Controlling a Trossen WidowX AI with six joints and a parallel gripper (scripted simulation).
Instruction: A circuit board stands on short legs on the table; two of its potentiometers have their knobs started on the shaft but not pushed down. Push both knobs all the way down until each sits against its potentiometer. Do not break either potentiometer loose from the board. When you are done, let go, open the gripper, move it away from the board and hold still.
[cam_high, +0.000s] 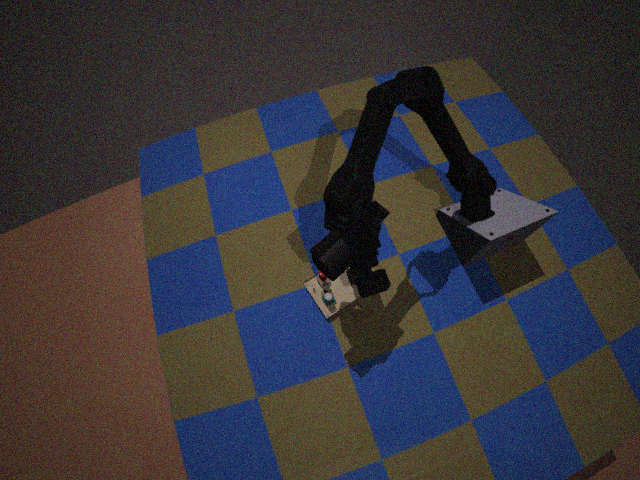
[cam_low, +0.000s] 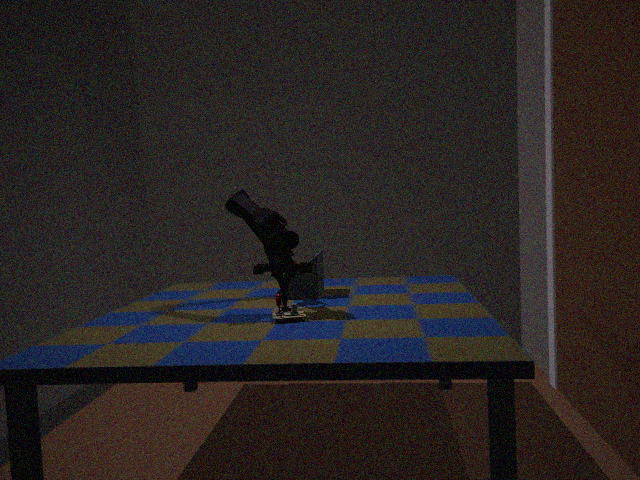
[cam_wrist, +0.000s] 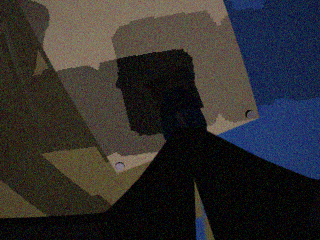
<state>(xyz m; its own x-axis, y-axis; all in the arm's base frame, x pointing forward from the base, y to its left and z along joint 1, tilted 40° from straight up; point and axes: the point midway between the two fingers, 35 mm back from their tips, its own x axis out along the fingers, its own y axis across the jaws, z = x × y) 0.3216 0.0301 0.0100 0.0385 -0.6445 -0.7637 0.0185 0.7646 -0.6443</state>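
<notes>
While the hand (cam_wrist: 195, 190) is closed, a dark knob (cam_wrist: 159, 90) lies just beyond it.

1. In the top view the arm (cam_high: 356, 206) covers the far part of the circuit board (cam_high: 330, 297); the gripper is hidden beneath it.
2. In the exterior view the knobs (cam_low: 286, 308) are too small and dim to tell how far down they sit.
3. The wrist view cuts off the board's upper edge, and dark jaws mask its middle.
</notes>
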